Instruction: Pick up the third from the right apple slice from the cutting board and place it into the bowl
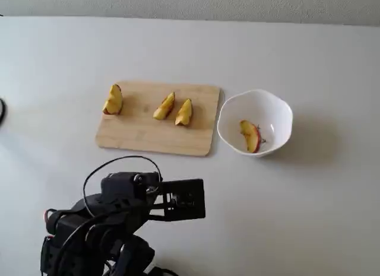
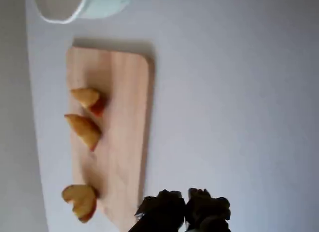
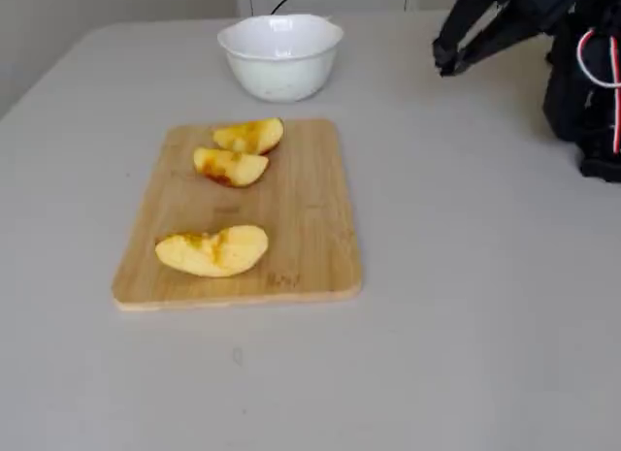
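- End effector (image 2: 187,194): dark fingertips enter the wrist view from the bottom edge, pressed together and holding nothing; it hangs above bare table (image 1: 309,216), just off the long edge of the cutting board (image 1: 139,139) and well apart from any fruit.
- Cutting board: carries three slices in a row. In a fixed view, the apple slice (image 1: 113,100) at the far left end is third from the right; two more (image 1: 165,106) (image 1: 184,112) lie close together nearer the bowl (image 1: 279,110).
- Bowl: stands just beside the board's short end and already holds one red-skinned slice (image 1: 251,136).
- Step in hand, as judged: the empty gripper drawing back from the board. For any further pick the fingers should part first, then descend over the slice across its narrow width.
- Advice: keep the descent vertical and centred, since a wedge resting on its curved skin is likely to roll or skid if nudged from one side.
- Carry: lift clear of the two neighbouring slices before crossing to the bowl.
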Action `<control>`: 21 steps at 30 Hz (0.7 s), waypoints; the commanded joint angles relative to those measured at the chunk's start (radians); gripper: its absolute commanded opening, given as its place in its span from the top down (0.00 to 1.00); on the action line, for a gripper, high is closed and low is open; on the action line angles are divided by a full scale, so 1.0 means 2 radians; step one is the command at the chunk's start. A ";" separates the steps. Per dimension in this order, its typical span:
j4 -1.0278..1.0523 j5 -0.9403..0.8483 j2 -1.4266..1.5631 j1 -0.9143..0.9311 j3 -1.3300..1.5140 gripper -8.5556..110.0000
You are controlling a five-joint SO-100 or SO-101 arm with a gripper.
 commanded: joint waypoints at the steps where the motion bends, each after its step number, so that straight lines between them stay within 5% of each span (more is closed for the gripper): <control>1: -0.019 -0.005 0.006 0.002 0.028 0.93; 21: -0.032 0.020 0.006 0.012 0.077 0.93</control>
